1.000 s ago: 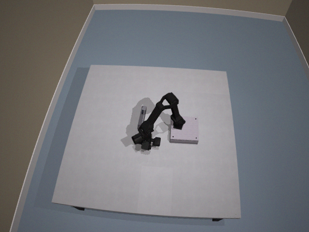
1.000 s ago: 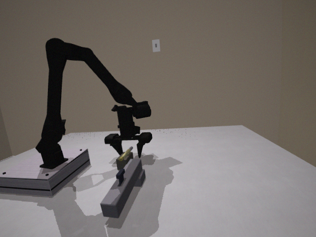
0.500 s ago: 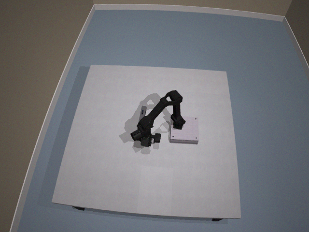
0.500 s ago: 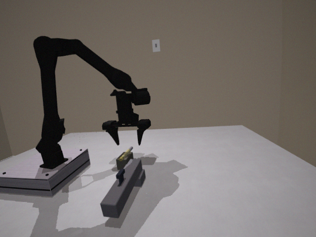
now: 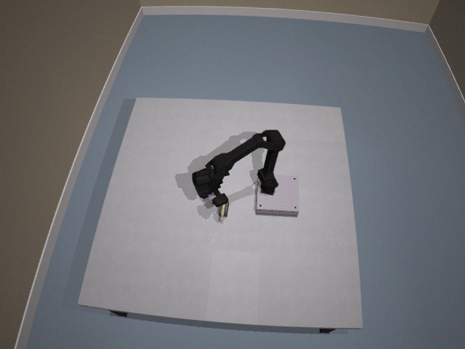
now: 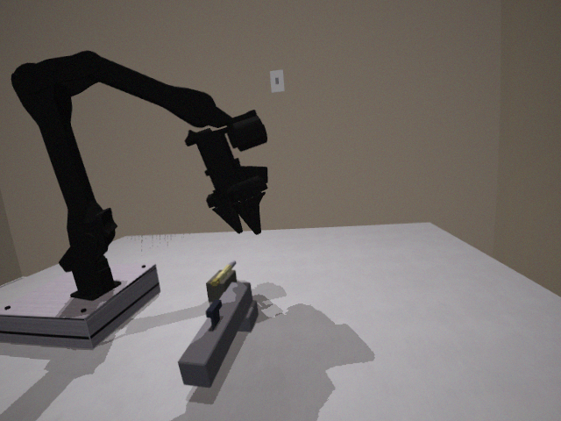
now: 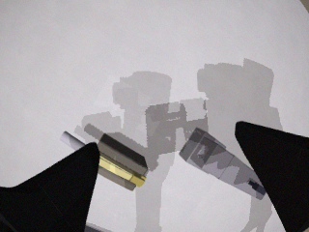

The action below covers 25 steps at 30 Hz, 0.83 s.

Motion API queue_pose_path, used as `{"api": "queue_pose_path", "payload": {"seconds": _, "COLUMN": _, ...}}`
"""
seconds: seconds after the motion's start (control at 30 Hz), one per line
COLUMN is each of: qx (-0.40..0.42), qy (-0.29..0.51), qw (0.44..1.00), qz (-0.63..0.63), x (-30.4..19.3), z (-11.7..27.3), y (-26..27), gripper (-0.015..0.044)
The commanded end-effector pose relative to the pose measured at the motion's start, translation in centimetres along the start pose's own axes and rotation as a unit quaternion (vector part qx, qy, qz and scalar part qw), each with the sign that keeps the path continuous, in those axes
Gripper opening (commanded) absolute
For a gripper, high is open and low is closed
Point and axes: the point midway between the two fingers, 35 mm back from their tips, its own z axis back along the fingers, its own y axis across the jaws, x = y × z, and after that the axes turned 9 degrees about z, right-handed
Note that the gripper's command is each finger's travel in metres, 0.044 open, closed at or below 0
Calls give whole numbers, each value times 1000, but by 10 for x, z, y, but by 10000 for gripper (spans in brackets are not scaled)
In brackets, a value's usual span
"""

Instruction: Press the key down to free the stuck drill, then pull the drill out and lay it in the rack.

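The drill, a yellow bar [image 5: 223, 209] [image 6: 221, 276] [image 7: 114, 168] with a grey round shank, lies lengthwise in the olive rack [image 6: 218, 290] [image 7: 124, 150]. Its shank sticks out past the rack's end. The long grey housing [image 6: 196, 355] [image 7: 219, 161] lies beside the rack, with the dark blue key [image 6: 214, 310] [image 7: 256, 186] standing on its top. The housing is hidden under the arm in the top view. My gripper [image 6: 249, 232] [image 7: 168, 139] is open and empty, above the rack and housing. In the wrist view its left finger covers part of the drill's shank.
The arm's base stands on a pale pinkish block [image 5: 277, 203] [image 6: 40, 303] beside the rack. A small grey block [image 6: 248, 317] sits against the housing's far side. The arm's shadows fall across the white table [image 5: 158, 262] around the rack and housing.
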Motion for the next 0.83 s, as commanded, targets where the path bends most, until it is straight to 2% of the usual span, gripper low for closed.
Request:
{"api": "queue_pose_path", "payload": {"seconds": 0.0, "qx": -84, "qy": -75, "qw": 949, "qz": -294, "x": -13, "z": 35, "y": -60, "gripper": 440}}
{"api": "queue_pose_path", "payload": {"seconds": 0.2, "qx": -138, "qy": -176, "qw": 793, "qz": -567, "x": -39, "z": 74, "y": -113, "gripper": 440}}
{"api": "queue_pose_path", "payload": {"seconds": 0.37, "qx": -163, "qy": -252, "qw": 625, "qz": -720, "x": -68, "z": 106, "y": -145, "gripper": 440}}
{"api": "queue_pose_path", "payload": {"seconds": 0.6, "qx": -169, "qy": -366, "qw": 337, "qz": -851, "x": -119, "z": 156, "y": -176, "gripper": 440}}
{"api": "queue_pose_path", "payload": {"seconds": 0.8, "qx": -141, "qy": -467, "qw": 66, "qz": -870, "x": -167, "z": 203, "y": -187, "gripper": 440}}
